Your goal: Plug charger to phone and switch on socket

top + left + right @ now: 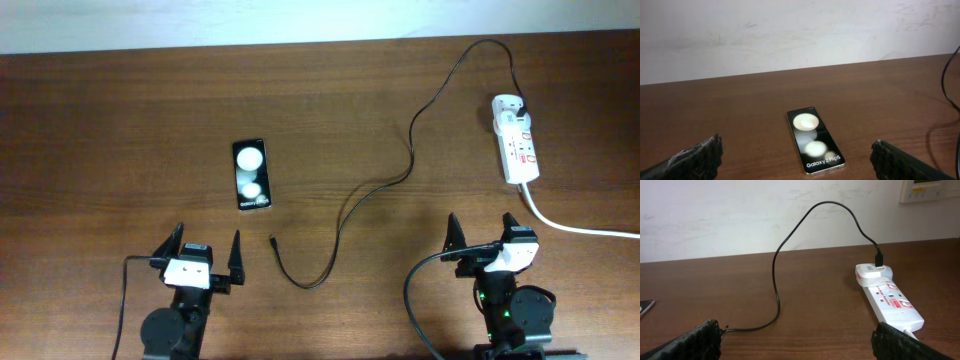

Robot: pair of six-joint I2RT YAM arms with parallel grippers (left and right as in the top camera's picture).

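Lying flat on the table (pixel 120 130), the phone (pixel 251 174) sits just ahead of your left gripper (pixel 207 240), whose fingers stand apart. Right of the phone, the charger (pixel 400 180) snakes from its loose tip (pixel 273 239) to the socket (pixel 515 140), well off to the phone's right. Your right gripper (pixel 481 225) is likewise spread and holds nothing.

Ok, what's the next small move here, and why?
Probably move the left gripper over the charger's connector tip and close the fingers on it. That tip lies loose on the table beside the open left gripper, while the phone sits nearby with nothing plugged in. The right gripper is open, farther off.
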